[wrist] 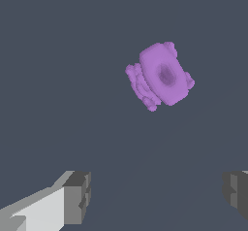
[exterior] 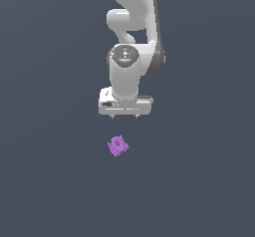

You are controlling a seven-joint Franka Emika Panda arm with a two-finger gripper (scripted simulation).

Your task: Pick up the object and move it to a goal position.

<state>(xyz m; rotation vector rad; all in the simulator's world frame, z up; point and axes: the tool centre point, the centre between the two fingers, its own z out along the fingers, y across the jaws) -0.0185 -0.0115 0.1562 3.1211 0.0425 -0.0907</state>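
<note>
The object is a tiny bright purple knobbly block [exterior: 118,146] with rounded lobes and a ring-like mark on top. It lies on the dark grey floor, just below the arm in the exterior view. It also shows in the wrist view [wrist: 160,75], tilted. My gripper [exterior: 124,116] hangs above and slightly behind the block, not touching it. Its two fingers [wrist: 75,197] stand wide apart and nothing is between them.
The white arm [exterior: 130,42] rises from the top middle of the exterior view. A flat dark grey floor [exterior: 50,181] lies all around the block.
</note>
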